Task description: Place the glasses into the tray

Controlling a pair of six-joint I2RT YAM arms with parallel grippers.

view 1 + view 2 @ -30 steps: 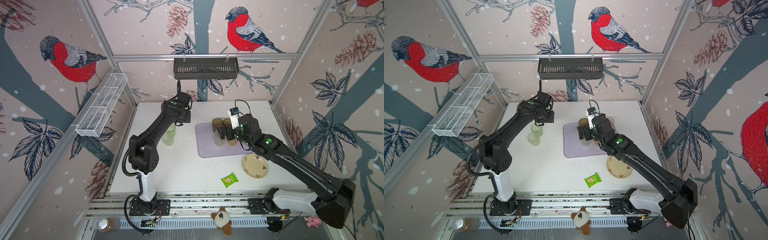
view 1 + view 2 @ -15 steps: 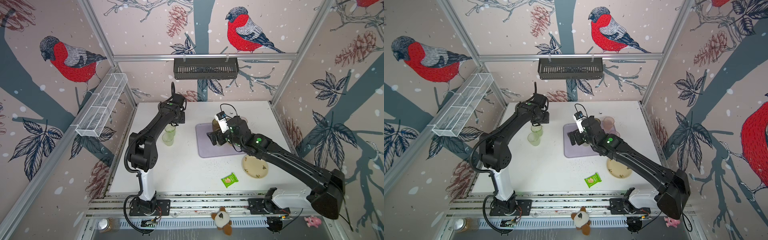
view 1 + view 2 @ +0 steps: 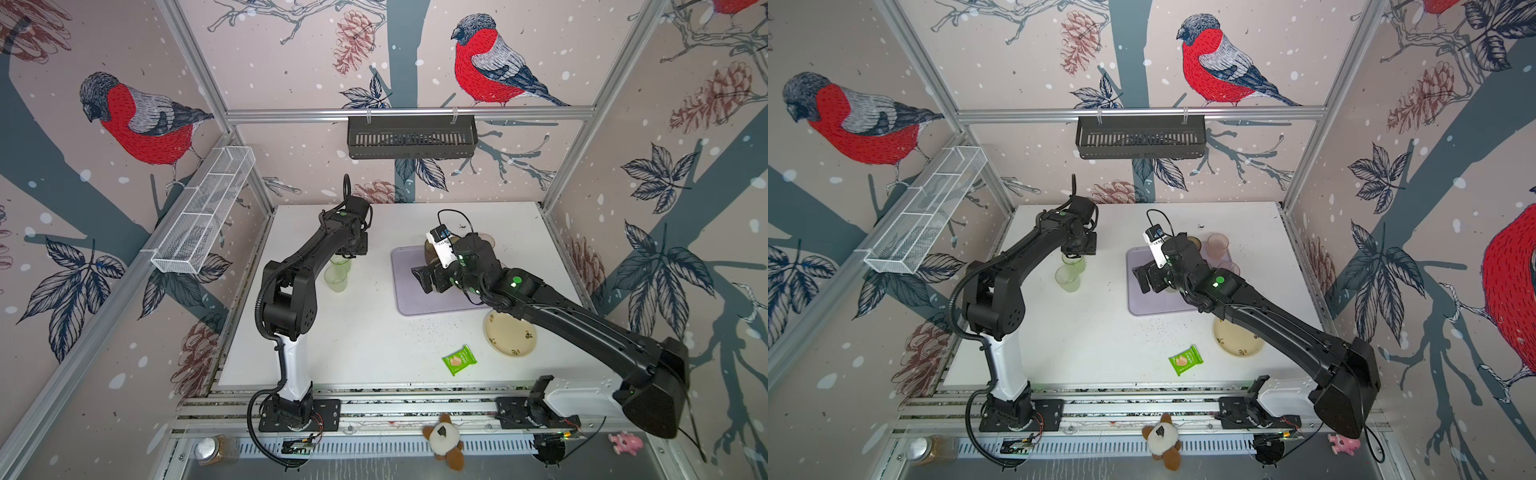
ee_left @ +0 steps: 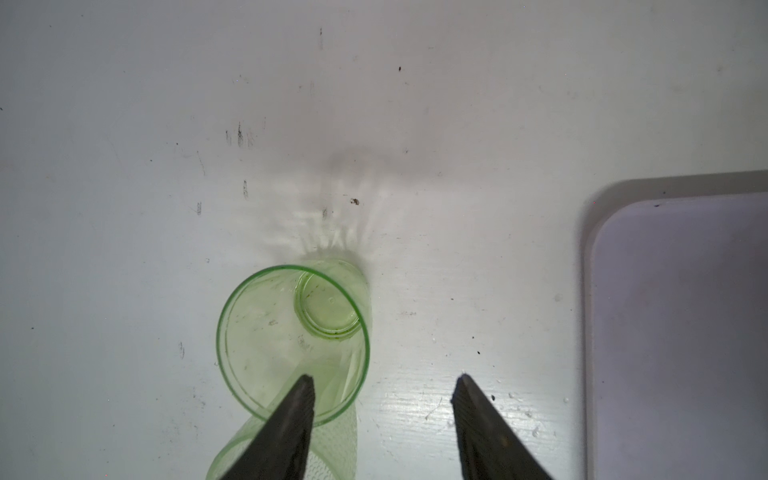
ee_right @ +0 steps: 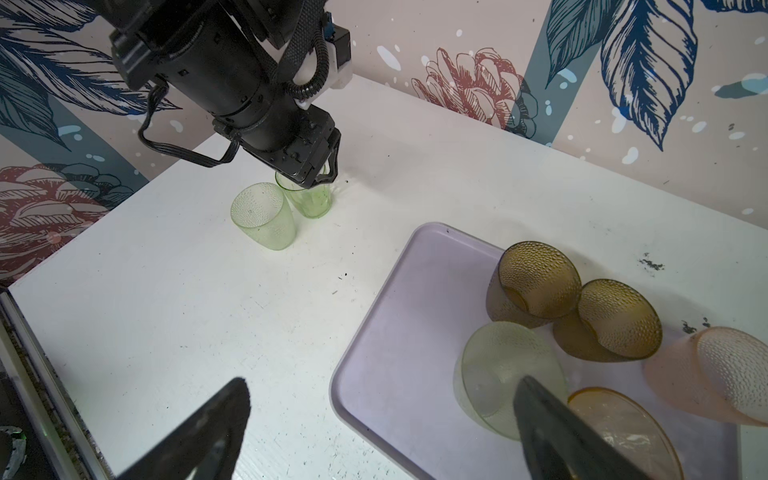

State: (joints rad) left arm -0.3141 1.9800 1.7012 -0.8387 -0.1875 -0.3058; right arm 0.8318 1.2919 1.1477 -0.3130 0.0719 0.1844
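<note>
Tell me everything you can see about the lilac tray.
The tray is a flat pale lilac rectangle with rounded corners and a low rim, plastic by its look. It lies on the white table, right of the middle. Two brown tumblers, a frosted pale one and an amber one stand in its far part; its near left corner is bare. The open right gripper hangs above it.
</note>
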